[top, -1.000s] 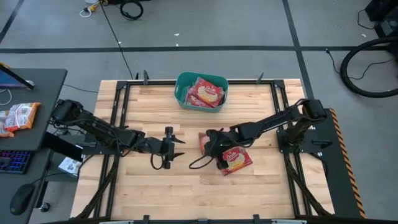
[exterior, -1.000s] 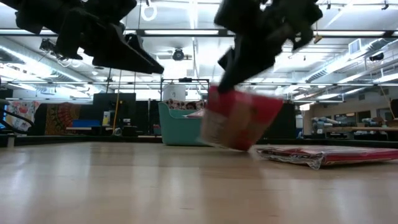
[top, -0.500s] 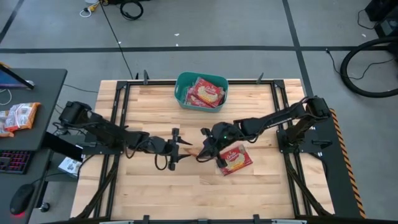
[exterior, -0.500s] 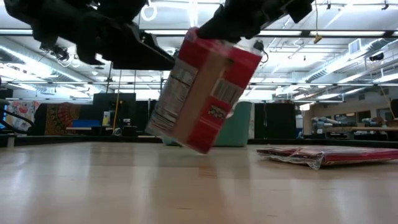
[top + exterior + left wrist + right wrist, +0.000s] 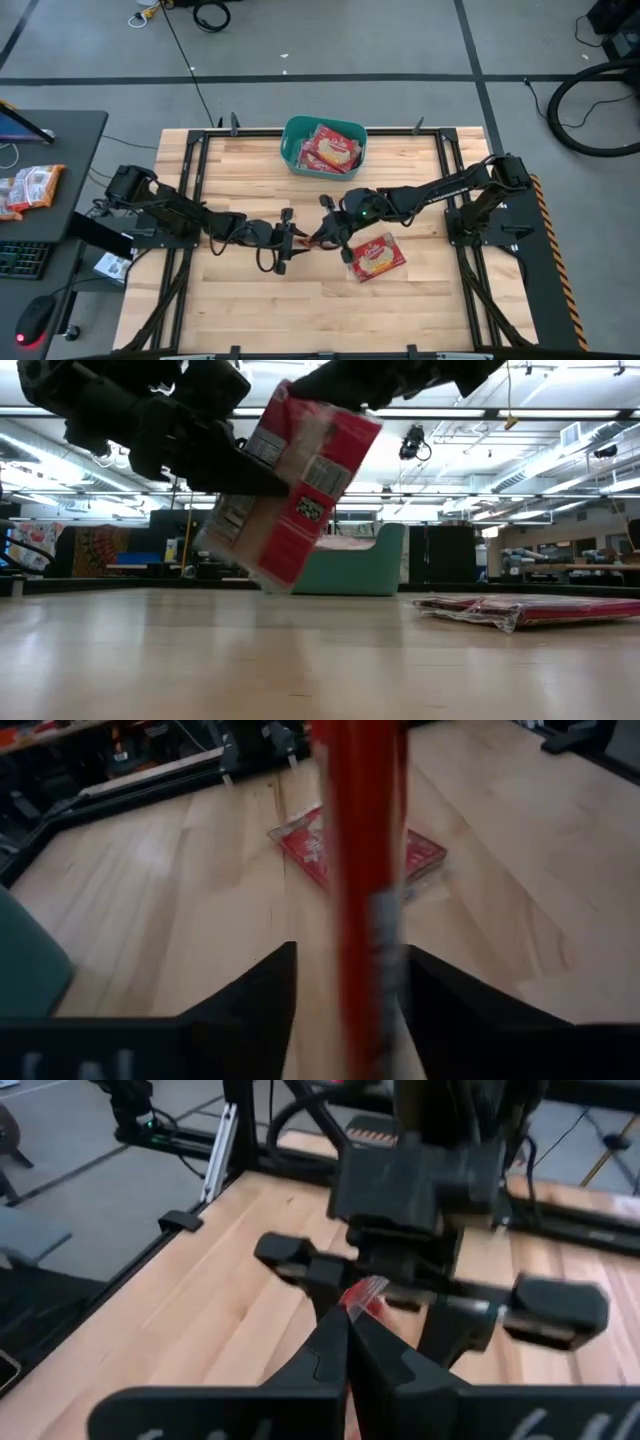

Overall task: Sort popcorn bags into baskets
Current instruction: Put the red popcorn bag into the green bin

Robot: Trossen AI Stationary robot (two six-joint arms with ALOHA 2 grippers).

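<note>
My right gripper [image 5: 328, 232] is shut on a red popcorn bag [image 5: 290, 490] above the table's middle. My left gripper [image 5: 297, 240] is open, and its two fingers stand on either side of that bag, which shows edge-on in the left wrist view [image 5: 355, 840]. A second red bag [image 5: 375, 257] lies flat on the table to the right. The teal basket [image 5: 292, 150] stands at the table's far edge with several red bags in it. My right gripper pinches the bag's upper edge [image 5: 362, 1293] between its two fingers, coming slanting down from the table's right. The bag hangs tilted below the fingers, clear of the table. My left gripper's fingers [image 5: 262, 990] flank the bag's lower part; whether they touch it I cannot tell.
The flat bag also shows in the low view [image 5: 520, 608] and in the left wrist view [image 5: 310, 845], beyond the held bag. A desk [image 5: 55, 140] with orange-edged packets, a keyboard and a mouse stands left of the table. Bare wood lies at the table's near side.
My right gripper has lifted the bag clear of the table and carried it toward the left gripper; the bag has tipped over to a slant. My left gripper has moved toward the table's right, and its open fingers now stand on either side of the bag.
</note>
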